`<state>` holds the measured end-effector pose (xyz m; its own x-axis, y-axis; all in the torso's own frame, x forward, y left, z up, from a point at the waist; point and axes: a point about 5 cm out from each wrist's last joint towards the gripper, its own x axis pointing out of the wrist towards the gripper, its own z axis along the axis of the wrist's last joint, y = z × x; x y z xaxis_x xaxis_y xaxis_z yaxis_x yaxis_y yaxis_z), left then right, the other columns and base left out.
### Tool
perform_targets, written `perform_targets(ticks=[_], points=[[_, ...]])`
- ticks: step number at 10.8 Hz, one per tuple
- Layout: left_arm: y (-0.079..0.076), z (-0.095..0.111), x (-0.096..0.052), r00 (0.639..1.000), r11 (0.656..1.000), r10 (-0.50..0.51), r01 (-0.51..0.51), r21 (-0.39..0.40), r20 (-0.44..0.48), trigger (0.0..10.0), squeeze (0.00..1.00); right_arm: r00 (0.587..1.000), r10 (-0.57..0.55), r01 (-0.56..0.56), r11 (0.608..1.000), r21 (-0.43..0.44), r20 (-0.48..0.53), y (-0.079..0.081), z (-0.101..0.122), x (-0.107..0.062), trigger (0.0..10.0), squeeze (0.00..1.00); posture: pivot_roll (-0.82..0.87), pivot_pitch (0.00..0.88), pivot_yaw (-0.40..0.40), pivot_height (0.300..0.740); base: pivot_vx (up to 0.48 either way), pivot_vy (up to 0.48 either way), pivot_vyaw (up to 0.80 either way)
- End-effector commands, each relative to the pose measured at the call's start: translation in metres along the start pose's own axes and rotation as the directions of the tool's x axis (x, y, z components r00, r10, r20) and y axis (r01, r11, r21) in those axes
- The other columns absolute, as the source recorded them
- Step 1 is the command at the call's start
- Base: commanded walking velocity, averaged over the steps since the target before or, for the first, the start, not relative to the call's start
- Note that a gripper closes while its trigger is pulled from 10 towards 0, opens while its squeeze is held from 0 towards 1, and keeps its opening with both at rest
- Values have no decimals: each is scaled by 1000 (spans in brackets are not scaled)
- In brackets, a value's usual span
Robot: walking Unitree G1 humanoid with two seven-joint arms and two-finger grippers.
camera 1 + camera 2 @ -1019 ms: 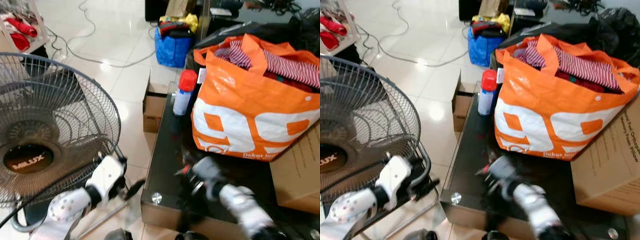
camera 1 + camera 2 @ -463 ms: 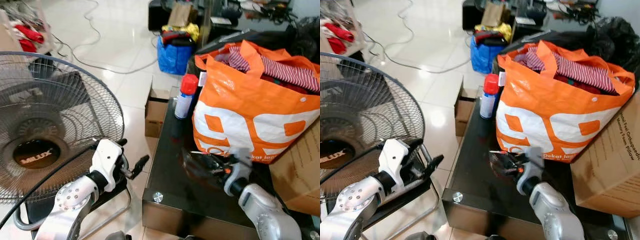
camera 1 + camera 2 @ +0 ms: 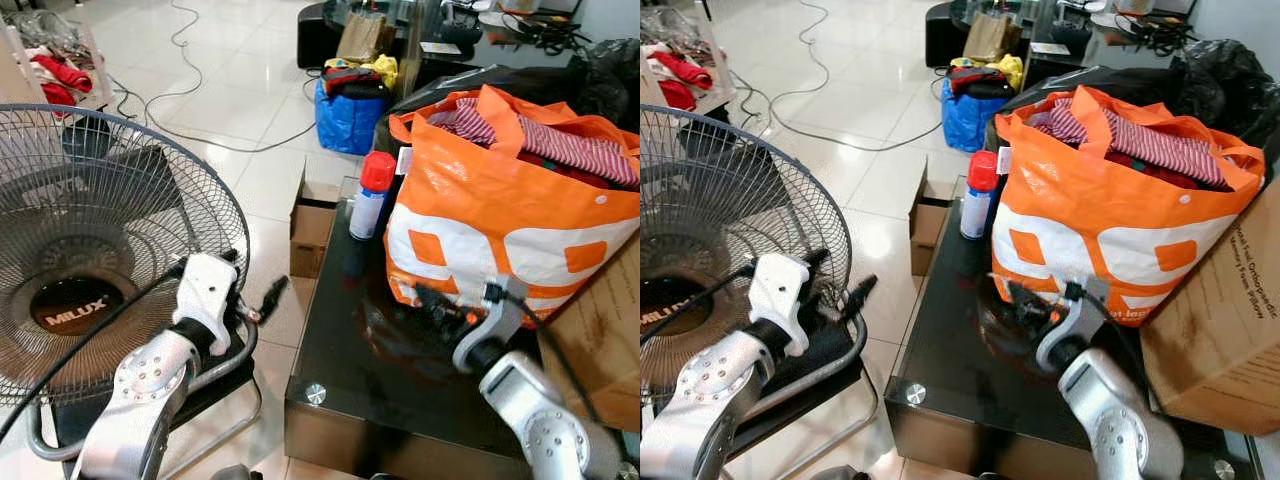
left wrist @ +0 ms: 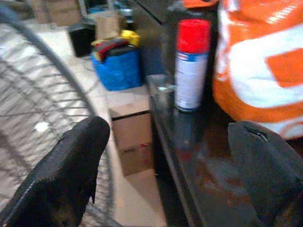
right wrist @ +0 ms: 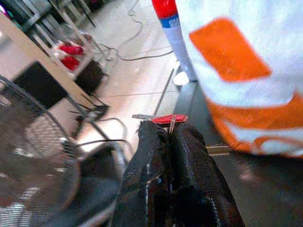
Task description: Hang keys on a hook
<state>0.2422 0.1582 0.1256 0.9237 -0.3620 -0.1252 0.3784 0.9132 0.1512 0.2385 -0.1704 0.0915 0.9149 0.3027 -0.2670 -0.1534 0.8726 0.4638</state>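
The right tool [image 5: 169, 137] is clenched on the keys [image 5: 166, 119], its two black fingers pressed flat together with a red key head and a thin metal ring poking out just past the tips. A silver blade [image 5: 218, 150] sticks out sideways from the red head. Taking the orange shopping bag [image 3: 510, 215] as the landmark, the tool and keys hang just in front of the bag's lower front face, over the dark glass tabletop [image 3: 350, 350]. A red-capped spray can [image 3: 368, 195] stands at the bag's left side.

The left tool [image 4: 161, 175] is released, fingers spread wide, well to the left of the bag, close against the grille of the standing fan [image 3: 90, 250].

No hook can be made out, so the carrying stage seems unfinished.

The keys look light, rigid and smooth, and loose on their ring, so they will likely swing and could slip from a weak pinch. Holding the ring, as now, leaves little of it free to drop over a hook.
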Motion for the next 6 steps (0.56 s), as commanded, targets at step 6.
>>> perform_targets(ticks=[6], points=[[13, 4, 8, 995, 993, 101, -100, 66, -1, 10000, 0, 986, -88, 134, 923, -359, 142, 13, 23, 8, 10000, 0, -36, 0, -53, 740, 0, 0, 0]])
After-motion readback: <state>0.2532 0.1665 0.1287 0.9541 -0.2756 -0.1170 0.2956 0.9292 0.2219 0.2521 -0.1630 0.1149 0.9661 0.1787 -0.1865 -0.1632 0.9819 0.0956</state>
